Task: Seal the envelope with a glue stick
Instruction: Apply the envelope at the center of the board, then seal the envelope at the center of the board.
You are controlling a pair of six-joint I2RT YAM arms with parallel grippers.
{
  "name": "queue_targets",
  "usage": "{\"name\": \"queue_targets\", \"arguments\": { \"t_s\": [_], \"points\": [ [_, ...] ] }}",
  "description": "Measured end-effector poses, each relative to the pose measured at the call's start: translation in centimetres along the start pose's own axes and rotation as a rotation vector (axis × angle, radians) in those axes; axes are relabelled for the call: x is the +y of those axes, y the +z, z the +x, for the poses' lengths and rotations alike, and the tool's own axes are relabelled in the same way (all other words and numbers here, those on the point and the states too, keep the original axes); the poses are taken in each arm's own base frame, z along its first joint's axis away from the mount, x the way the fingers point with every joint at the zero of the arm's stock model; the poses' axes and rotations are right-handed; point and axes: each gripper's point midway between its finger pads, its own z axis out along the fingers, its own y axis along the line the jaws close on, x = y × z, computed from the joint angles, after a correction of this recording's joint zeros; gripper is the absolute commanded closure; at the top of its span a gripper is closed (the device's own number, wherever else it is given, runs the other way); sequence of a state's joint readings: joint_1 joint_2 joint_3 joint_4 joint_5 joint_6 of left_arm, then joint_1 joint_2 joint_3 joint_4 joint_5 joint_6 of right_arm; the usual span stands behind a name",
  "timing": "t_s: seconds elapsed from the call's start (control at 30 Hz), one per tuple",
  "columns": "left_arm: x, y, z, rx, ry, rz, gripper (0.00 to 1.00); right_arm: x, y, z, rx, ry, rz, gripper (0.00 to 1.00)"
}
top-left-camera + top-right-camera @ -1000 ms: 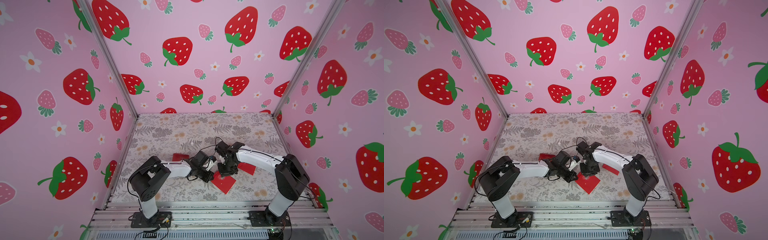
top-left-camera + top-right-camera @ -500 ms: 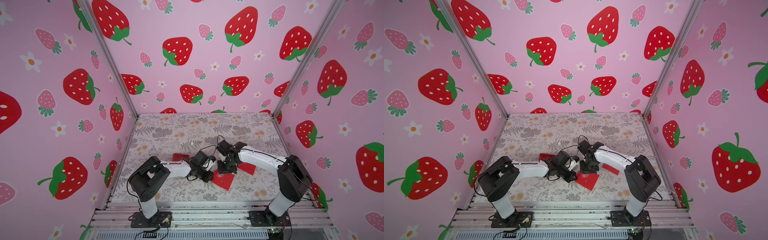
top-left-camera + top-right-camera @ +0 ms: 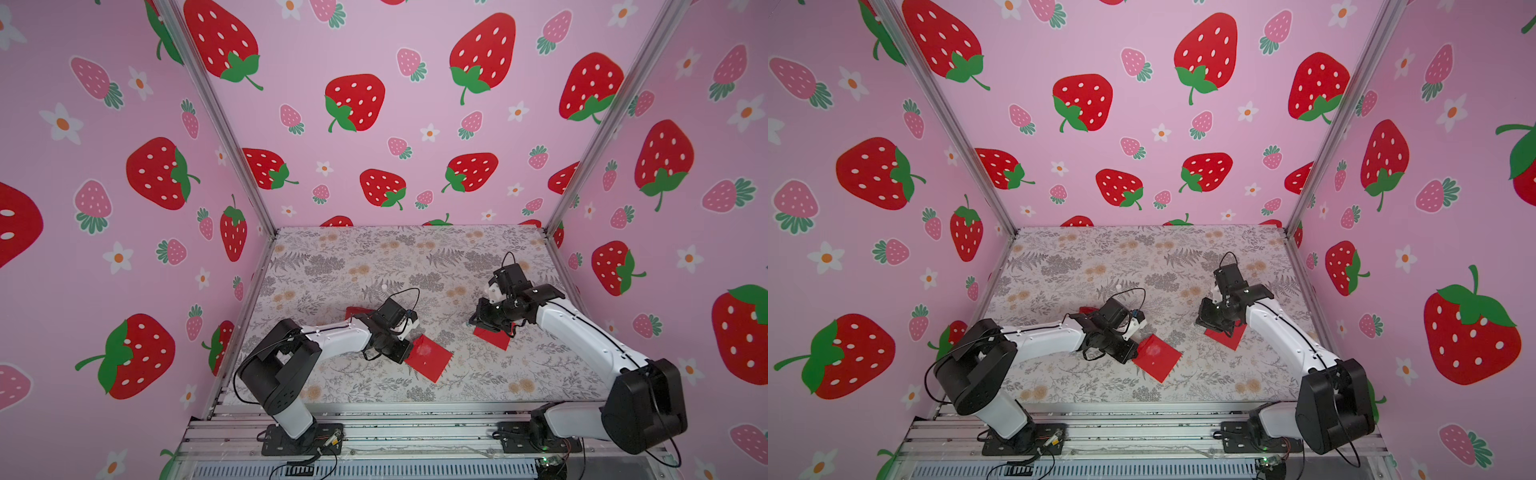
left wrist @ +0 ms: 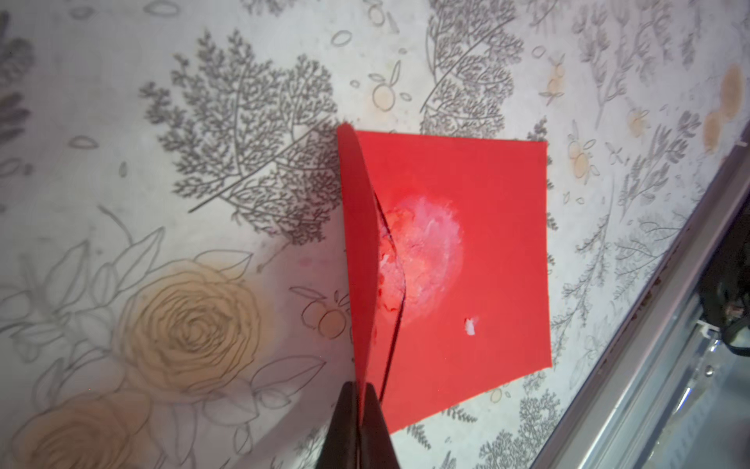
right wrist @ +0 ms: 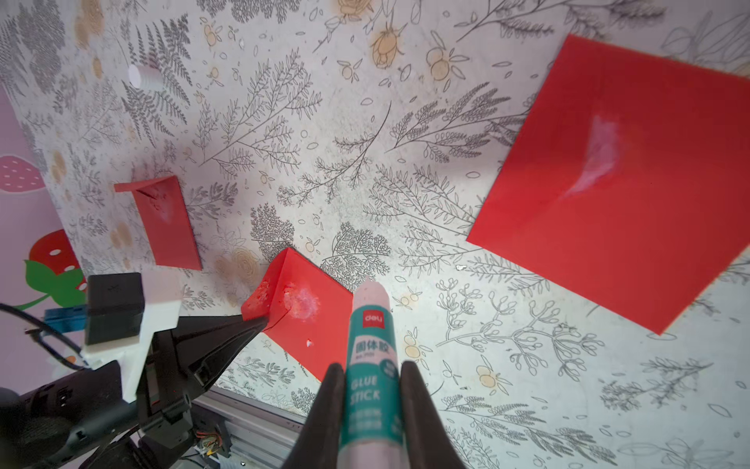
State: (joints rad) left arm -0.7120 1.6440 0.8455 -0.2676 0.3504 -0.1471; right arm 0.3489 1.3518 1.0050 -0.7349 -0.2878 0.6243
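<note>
A tabletop [image 3: 374, 257] under a grey fern and beige flower cloth fills the lower middle of both top views. It is boxed on three sides by pink walls [image 3: 374, 124] printed with red strawberries and white flowers. A metal rail [image 3: 415, 417] along the near edge carries two arms, the left arm [image 3: 332, 334] and the right arm [image 3: 582, 332]. Three red envelopes lie on the cloth. The central envelope [image 3: 430, 359] is at lower centre, the right envelope [image 3: 494, 338] is right of centre, and the far envelope [image 3: 355, 311] is left of centre, partly hidden behind the left arm. There is one glue stick [image 5: 371, 325] and one small white cylinder [image 5: 144, 76], which lies alone farther back. The left claw [image 4: 359, 422] is closed narrowly on the raised flap [image 4: 357, 243] of the central envelope. The left wrist view shows this pinch up close, along with a whitish glue patch [image 4: 426, 243] beside the flap. The right claw [image 5: 373, 365] grips the glue stick by its teal label, with the pale uncapped tip pointing away from the fingers. In the top views that claw sits over the right envelope, and the stick itself cannot be made out. The right wrist view shows all three envelopes and a pale smear on the right envelope.
</note>
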Motion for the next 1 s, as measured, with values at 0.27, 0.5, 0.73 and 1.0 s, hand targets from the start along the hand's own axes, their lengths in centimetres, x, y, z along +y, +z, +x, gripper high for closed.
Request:
{"name": "queue_targets", "arguments": {
  "t_s": [0.27, 0.5, 0.73, 1.0],
  "points": [
    [-1.6, -2.0, -3.5, -0.062, 0.031, 0.054, 0.79, -0.5, 0.0, -0.3, 0.006, 0.005, -0.024, 1.00],
    [-2.2, -2.0, -5.3, -0.077, 0.038, 0.078, 0.86, -0.7, -0.1, -0.6, 0.004, 0.009, -0.042, 1.00],
    [-1.2, -0.9, -3.7, -0.007, 0.020, 0.046, 0.85, -0.6, -0.2, -0.7, 0.009, 0.013, -0.055, 1.00],
    [-1.0, -1.0, -3.5, 0.004, 0.033, 0.035, 0.81, -0.4, -0.2, -0.6, 0.016, 0.014, -0.071, 1.00]
  ]
}}
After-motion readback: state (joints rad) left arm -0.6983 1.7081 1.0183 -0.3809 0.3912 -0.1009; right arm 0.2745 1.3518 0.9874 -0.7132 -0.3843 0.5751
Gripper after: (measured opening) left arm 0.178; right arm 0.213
